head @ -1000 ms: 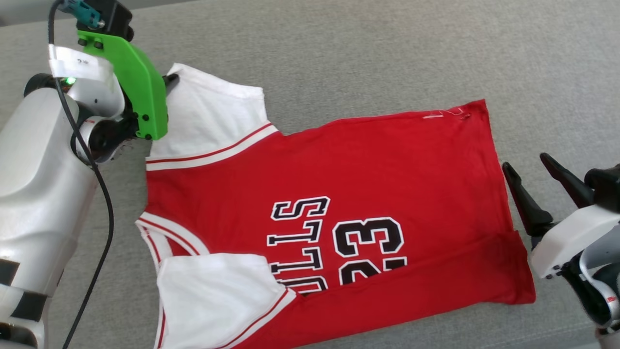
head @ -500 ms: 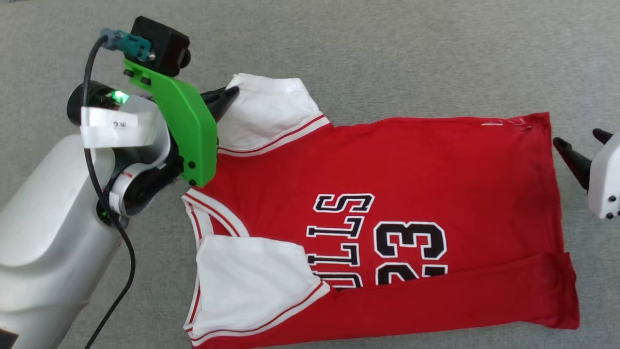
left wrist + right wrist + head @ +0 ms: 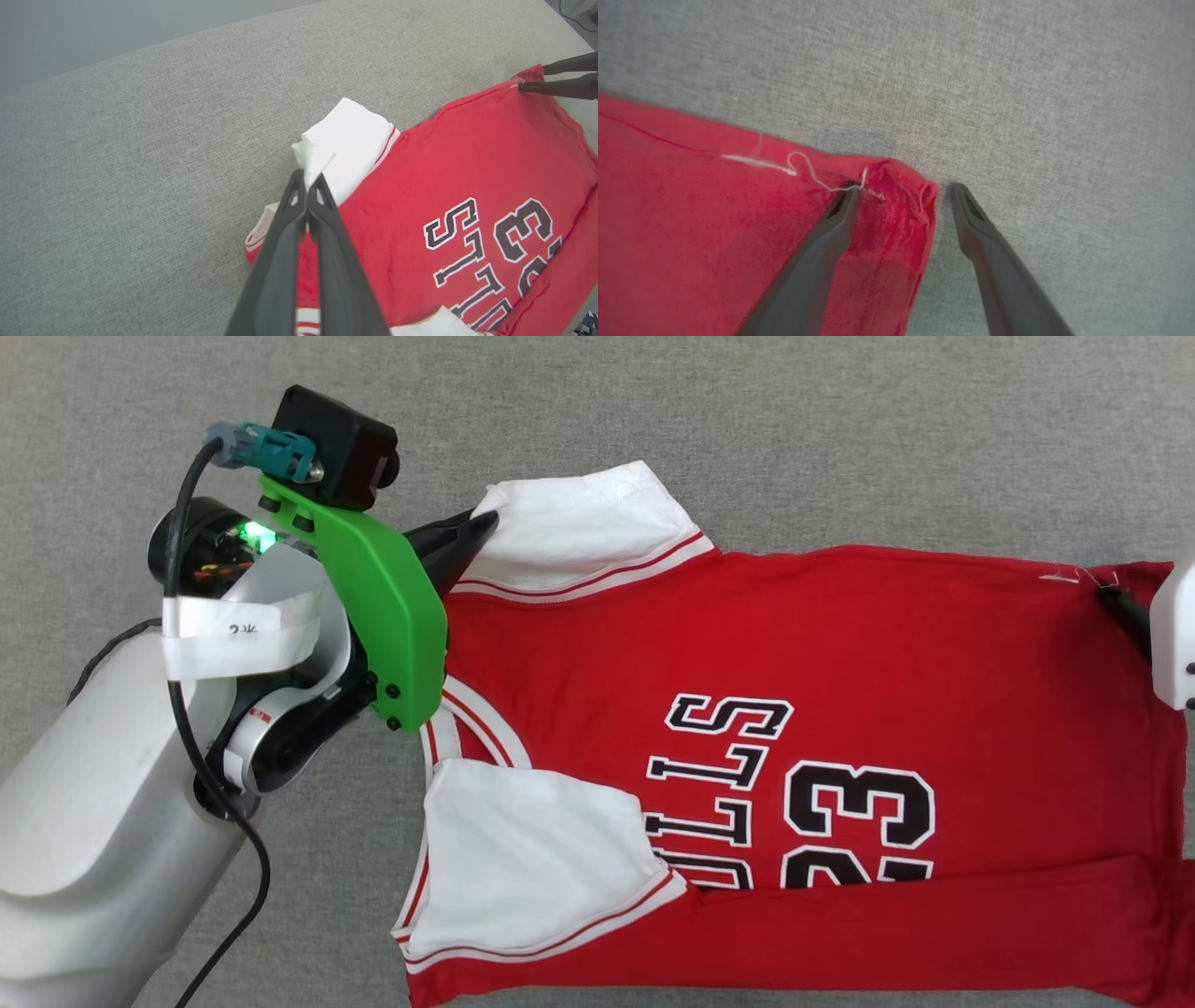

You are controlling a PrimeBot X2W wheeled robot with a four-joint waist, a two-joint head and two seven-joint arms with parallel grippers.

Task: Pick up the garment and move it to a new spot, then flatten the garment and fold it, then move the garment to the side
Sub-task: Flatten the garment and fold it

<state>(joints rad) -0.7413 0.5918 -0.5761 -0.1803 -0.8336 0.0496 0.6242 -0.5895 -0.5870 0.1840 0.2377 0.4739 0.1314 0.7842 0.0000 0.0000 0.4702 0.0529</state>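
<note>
Nearest you, the garment (image 3: 840, 644) lies face up on the grey fabric surface (image 3: 840, 429). Its near long edge is already turned over as a red band (image 3: 934, 933) that covers the bottom of the number (image 3: 859, 803). The near sleeve (image 3: 532, 859) is folded in on the chest, just beside the lettering (image 3: 728, 775).

Further out is where things changed. The head camera has swung, so ignore the whole-picture shift. What counts:
- Your left tool (image 3: 306, 184) is clenched on the corner of the far sleeve (image 3: 579, 527). White cloth is pinched between the tips. A second ago that sleeve lay spread wide; now it's drawn narrower and its corner is lifted.
- Your right tool (image 3: 904, 188) was well apart from the cloth, off the hem side. Now it's at the far hem corner (image 3: 896, 177), fingers spread. One tip is on the red cloth by a loose white thread (image 3: 808, 170), the other on the bare surface just beside the edge. Nothing is grasped yet.

Read: you're set up for the far-side fold, mirroring the near one. The left end is secured and the right end is straddled but unclamped. Next move, probably: close the right tool on that corner, then carry both ends toward you together.

Risk: the hem corner is bunched, so a shallow pinch may catch one layer or just the thread.
</note>
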